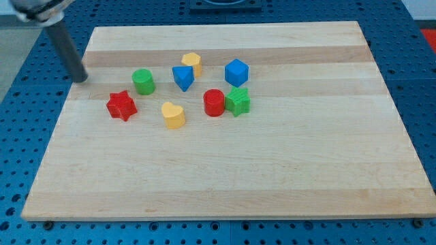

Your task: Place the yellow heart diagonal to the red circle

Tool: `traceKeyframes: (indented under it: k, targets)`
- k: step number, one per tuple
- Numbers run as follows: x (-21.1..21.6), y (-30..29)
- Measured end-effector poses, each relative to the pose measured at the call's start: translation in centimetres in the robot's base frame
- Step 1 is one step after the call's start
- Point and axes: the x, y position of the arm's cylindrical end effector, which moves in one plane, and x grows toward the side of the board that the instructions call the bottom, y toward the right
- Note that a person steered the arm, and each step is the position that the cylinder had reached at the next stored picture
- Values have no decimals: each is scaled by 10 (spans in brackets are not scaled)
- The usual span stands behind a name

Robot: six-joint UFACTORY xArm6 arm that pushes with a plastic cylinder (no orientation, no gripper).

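Note:
The yellow heart (173,115) lies on the wooden board, left of the red circle (214,103) and slightly lower, with a gap between them. My tip (81,78) is at the board's left edge, well to the upper left of the heart. It is left of the green circle (143,82) and above-left of the red star (122,105). It touches no block.
A green star (238,101) touches the red circle's right side. A blue triangle (182,77), a yellow hexagon (192,63) and a blue cube (236,71) sit above. The board (225,177) lies on a blue perforated table.

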Motion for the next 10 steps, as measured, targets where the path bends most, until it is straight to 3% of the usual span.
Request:
traceKeyframes:
  k: [2,3,4,9,10]
  targets:
    - [141,104]
    - [139,189]
    - [104,204]
    - [76,161]
    - [57,199]
